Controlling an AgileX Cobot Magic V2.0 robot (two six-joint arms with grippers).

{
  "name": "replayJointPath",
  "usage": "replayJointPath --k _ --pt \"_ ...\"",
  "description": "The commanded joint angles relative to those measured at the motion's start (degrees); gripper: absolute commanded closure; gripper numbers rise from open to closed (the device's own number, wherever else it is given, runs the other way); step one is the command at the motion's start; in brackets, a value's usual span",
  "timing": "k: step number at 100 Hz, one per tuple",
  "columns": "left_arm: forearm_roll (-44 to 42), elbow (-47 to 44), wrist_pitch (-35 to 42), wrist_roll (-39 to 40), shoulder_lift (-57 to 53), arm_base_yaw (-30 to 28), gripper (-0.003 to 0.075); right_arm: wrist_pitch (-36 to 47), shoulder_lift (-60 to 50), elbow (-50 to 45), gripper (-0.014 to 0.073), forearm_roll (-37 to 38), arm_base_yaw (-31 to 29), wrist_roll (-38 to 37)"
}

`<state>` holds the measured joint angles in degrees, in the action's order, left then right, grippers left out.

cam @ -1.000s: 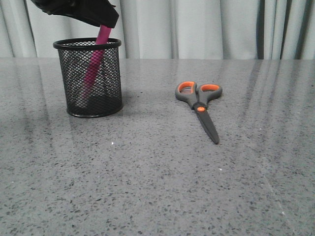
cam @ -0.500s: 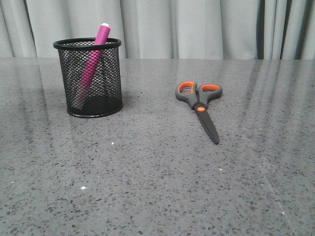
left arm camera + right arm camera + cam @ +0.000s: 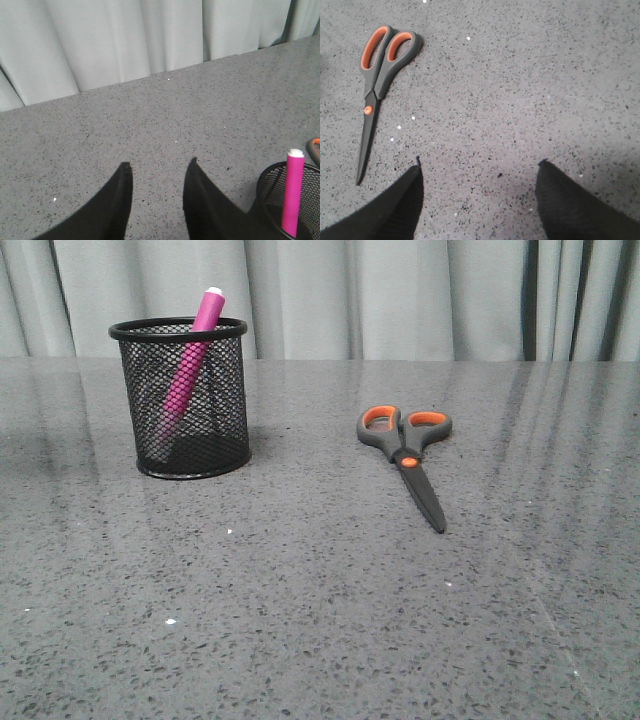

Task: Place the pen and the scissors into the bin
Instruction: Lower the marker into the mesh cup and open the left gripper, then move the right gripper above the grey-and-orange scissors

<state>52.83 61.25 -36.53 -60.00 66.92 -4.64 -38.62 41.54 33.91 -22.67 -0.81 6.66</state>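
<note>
Pen (image 3: 190, 358) is in the bin (image 3: 185, 398), upper left of the front view, leaning on the rim with its white tip above it. Scissors (image 3: 404, 452) lie flat on the table (image 3: 320, 620), centre-right, blades toward the camera, well apart from the bin.

Next step, my read: grab them near the pivot or handles, then drop them in blades-down, clear of the pen.

Right gripper (image 3: 480, 172) hangs above bare table, fingers wide apart, scissors in the upper left of its view. Left gripper (image 3: 157, 175) is parted and empty, beside the bin.
</note>
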Motion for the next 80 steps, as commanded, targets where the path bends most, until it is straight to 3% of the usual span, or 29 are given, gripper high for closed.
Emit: replayJointPath --k 1,29,48,80 --pt "2.1 1.9 -0.1 0.4 -1.5 -0.4 0.0493 2.9 0.2 1.8 0.0161 -0.6 -0.3 0.7" --pt "2.1 1.9 -2.5 0.4 -1.5 0.0 0.0493 4.4 0.2 1.8 0.0161 -0.8 -0.3 0.7" --pt "1.8 0.8 -2.2 8.8 -1.5 -0.3 0.0493 2.4 0.2 1.8 0.0161 -2.7 -0.3 0.7" --pt "1.8 -7.9 5.0 9.2 -6.1 -0.3 0.0493 -3.4 2.0 9.4 0.0161 -2.0 -0.2 3.3"
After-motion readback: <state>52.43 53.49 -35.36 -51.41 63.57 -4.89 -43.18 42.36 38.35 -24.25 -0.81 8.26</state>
